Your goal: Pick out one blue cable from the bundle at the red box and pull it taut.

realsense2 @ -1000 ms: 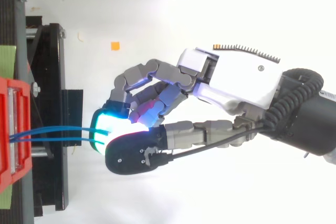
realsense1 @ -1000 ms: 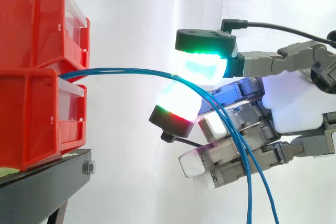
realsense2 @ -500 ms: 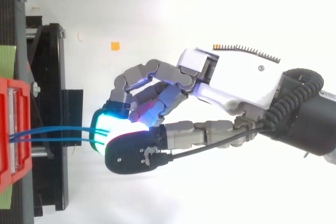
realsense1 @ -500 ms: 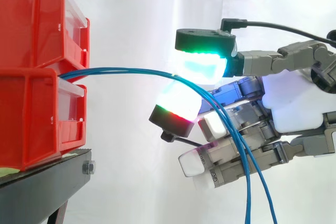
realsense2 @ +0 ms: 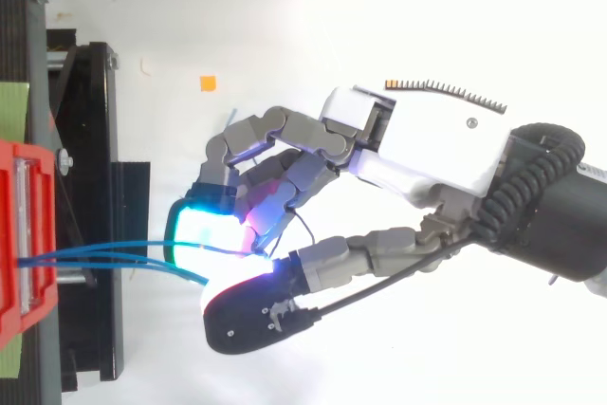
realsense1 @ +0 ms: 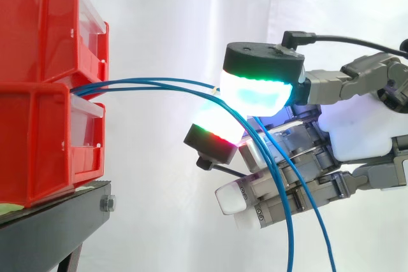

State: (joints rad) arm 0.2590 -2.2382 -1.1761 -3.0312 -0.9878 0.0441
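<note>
Side view: the blue cables [realsense1: 146, 79] are thin, glossy strands. They leave the gap between the two stacked red bins [realsense1: 38, 138] on the black stand [realsense1: 57, 221], arch rightward in front of the white curtain [realsense1: 166, 17], and reach the hand [realsense1: 357, 125]. There they pass between its two glowing pads [realsense1: 258, 90], the green-cyan one above and the white, red-edged one below. From there they drop steeply across the curled fingers and out of the bottom edge. The hand is loosely open around them. Half a second ago the strands ran from the bins as one line; now they are split into an upper and a lower arc. The upper pad has shifted to the right, and the hanging ends sit further left.

Top view: the blue cables [realsense2: 104, 251] leave the red bins [realsense2: 11, 234] at the left edge, cross above the stand [realsense2: 95, 187] and fan apart as they near the hand [realsense2: 427, 144]. One strand lies across the cyan pad [realsense2: 204, 232]; another angles toward the thumb's dark-backed tip. Earlier the strands lay parallel and the thumb was tucked against the cyan pad; it has since swung toward the picture's lower edge.
</note>
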